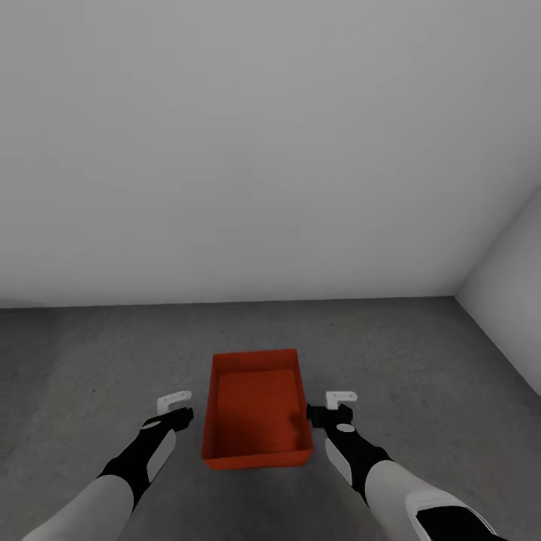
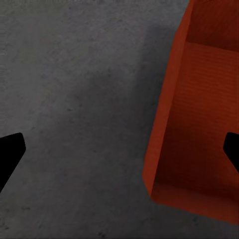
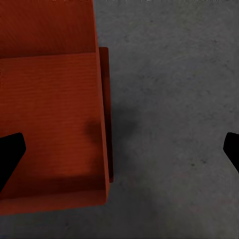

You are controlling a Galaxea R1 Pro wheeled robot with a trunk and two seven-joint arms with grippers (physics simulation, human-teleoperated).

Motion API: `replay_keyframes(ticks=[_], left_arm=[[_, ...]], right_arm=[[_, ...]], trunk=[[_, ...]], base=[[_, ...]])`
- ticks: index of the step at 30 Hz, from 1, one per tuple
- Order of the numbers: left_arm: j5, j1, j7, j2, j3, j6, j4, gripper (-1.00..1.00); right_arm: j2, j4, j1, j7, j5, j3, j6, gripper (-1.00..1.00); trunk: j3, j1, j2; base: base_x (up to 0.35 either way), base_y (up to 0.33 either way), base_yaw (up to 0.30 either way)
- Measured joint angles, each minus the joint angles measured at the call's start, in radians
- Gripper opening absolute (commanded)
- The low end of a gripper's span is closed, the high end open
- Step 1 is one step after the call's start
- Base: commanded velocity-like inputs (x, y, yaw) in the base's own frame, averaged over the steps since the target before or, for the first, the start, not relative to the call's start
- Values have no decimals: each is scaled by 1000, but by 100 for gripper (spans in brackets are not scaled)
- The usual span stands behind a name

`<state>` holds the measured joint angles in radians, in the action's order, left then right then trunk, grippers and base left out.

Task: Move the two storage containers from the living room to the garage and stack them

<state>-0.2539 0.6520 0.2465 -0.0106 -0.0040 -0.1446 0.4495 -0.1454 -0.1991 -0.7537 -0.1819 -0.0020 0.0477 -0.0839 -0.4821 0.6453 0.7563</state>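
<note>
While it's all pretty bare here, quick rundown of what's visible:

Room: plain white walls (image 1: 263, 150), with a corner where a second white wall (image 1: 511, 300) comes in on the right side of the head view.

Floor: dark grey mottled concrete floor (image 1: 406, 353), running back to the base of the walls.

Storage containers: two orange-red bins, the top one open, no lid, stacked on the other on the floor out in the open, well away from the walls and roughly centred between the two arms. Looks like nothing is inside the top one. Wrist views catch it too: the left wrist camera sees a long side and a corner (image 2: 199, 119), the right wrist camera looks down into it over the other long wall (image 3: 50, 124).

Left gripper: left gripper (image 1: 174, 406) hangs just beside the top bin's left wall, not touching, fingers spread wide with nothing between them but floor and the bin's edge.

Right gripper: right gripper (image 1: 338, 404) is right up at the top bin's right wall, also spread wide. Whether it actually touches the rim, can't tell from the head view. It isn't pinching anything.
</note>
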Motion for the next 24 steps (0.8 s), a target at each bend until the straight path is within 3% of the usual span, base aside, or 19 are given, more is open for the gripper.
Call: replay_keyframes(ticks=[6, 24], left_arm=[[0, 0, 0, 0, 0, 0, 0, 100], [6, 0, 1, 0, -2, 3, -10, 100]], right_arm=[[0, 0, 0, 1, 1, 0, -1, 100], [0, 0, 0, -19, -6, -3, -1, 100]], trunk=[[19, -23, -42], [44, -23, -42]], base=[[0, 0, 0], [0, 0, 0]])
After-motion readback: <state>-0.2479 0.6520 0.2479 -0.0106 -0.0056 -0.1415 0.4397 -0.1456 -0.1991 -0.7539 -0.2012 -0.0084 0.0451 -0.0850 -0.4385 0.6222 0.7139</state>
